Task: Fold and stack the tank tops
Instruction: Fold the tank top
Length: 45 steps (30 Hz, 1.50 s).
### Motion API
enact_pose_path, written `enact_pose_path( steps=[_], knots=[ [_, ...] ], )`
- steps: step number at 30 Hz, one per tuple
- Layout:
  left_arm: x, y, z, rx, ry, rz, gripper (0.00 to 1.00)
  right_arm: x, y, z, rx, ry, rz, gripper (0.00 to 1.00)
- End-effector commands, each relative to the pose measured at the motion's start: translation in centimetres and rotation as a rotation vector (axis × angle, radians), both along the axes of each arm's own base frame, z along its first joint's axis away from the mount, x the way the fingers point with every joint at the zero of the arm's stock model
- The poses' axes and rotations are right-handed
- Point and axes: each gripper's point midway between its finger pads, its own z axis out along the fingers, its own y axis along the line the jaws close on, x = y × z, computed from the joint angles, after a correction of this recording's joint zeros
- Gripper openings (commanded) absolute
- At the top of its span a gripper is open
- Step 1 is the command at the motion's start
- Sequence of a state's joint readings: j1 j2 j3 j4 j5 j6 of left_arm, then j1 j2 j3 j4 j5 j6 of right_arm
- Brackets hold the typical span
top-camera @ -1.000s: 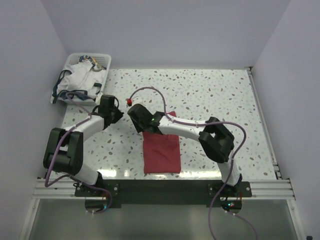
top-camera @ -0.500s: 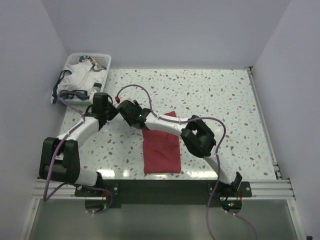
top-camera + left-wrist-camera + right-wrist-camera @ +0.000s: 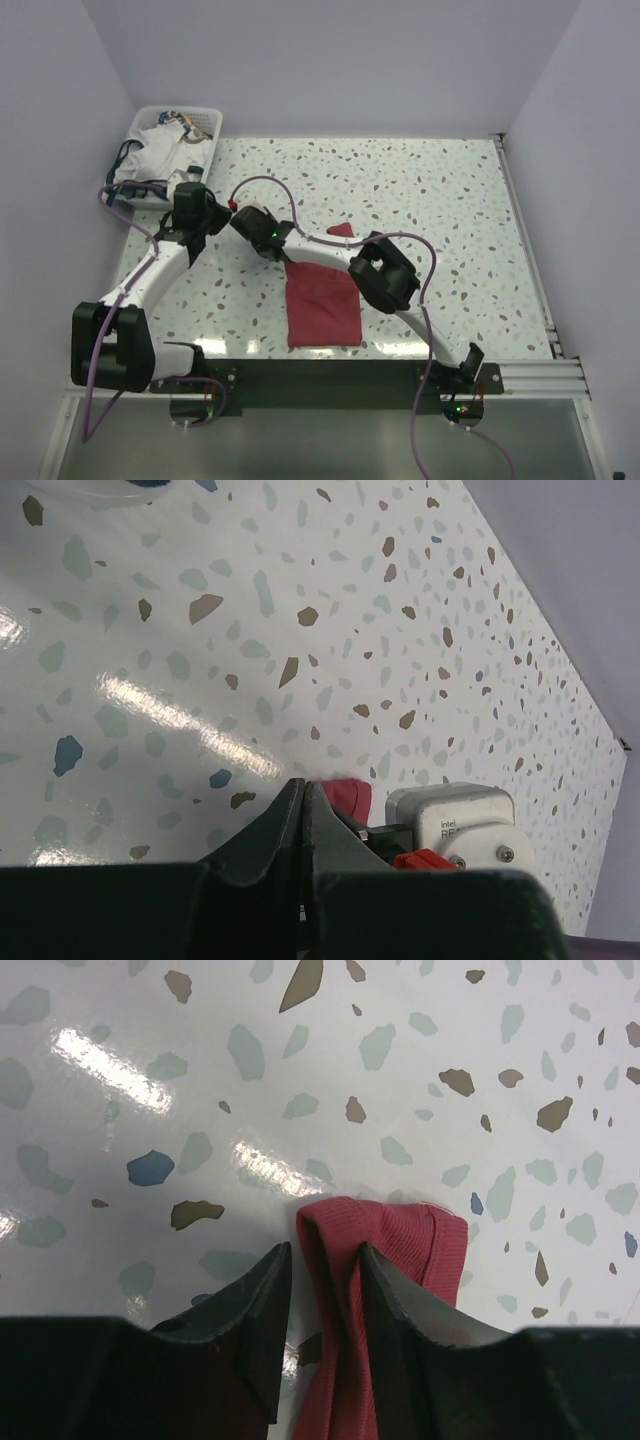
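The dark red tank top (image 3: 322, 305) lies folded on the tabletop (image 3: 450, 220). The right arm stretches leftward across it, with the right gripper (image 3: 322, 1252) closing on its far-left fold. Just beyond that fold, the outstretched left arm's left gripper (image 3: 303, 785) is pressed together, and the white tank top (image 3: 160, 150) lies farther off.

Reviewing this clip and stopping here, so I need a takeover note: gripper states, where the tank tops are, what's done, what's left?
Left gripper: shut, empty, over bare table.
Right gripper: partly open, closing on a fold of the dark red tank top.
Done: dark red tank top lies folded at the near middle of the table.
White tank top: bunched in the basket, far left.
To do: fetch it, fold it, stack both.
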<state>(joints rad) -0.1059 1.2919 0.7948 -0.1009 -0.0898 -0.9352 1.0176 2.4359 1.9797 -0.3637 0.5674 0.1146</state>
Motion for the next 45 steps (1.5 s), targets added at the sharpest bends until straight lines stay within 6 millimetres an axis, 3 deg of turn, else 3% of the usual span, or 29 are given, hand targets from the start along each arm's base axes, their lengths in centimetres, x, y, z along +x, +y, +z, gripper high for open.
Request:
enact_pose_path(
  steps=[1, 6, 9, 11, 16, 26, 34, 45],
  knots=[
    [0.9, 0.5, 2.6, -0.017, -0.069, 0.028, 0.07, 1.0, 0.3, 1.5, 0.013, -0.049, -0.02, 0.36],
    [0.6, 0.1, 2.5, -0.024, -0.078, 0.0, 0.07, 1.8, -0.7, 2.9, 0.096, -0.052, -0.06, 0.1],
    [0.3, -0.9, 1.5, -0.042, -0.08, -0.051, 0.06, 2.0, -0.8, 4.5, 0.225, -0.016, -0.046, 0.03],
    [-0.1, -1.6, 0.2, -0.045, -0.047, -0.077, 0.04, 2.2, -1.0, 6.1, 0.308, -0.004, -0.039, 0.02],
    [-0.2, -4.8, -1.5, -0.018, -0.025, -0.158, 0.02, 2.9, -1.7, 7.2, 0.503, 0.112, -0.026, 0.02],
    [-0.1, -9.1, -6.2, 0.01, 0.053, -0.258, 0.02, 3.5, -3.6, 5.2, 0.712, 0.285, -0.067, 0.02],
    [2.0, -12.3, -7.9, 0.02, 0.065, -0.333, 0.12, 3.4, -5.6, 3.3, 0.774, 0.333, -0.137, 0.01],
    [2.9, -15.6, -9.1, 0.011, 0.064, -0.397, 0.17, 4.4, -7.6, 3.9, 0.929, 0.338, -0.208, 0.02]
  ],
)
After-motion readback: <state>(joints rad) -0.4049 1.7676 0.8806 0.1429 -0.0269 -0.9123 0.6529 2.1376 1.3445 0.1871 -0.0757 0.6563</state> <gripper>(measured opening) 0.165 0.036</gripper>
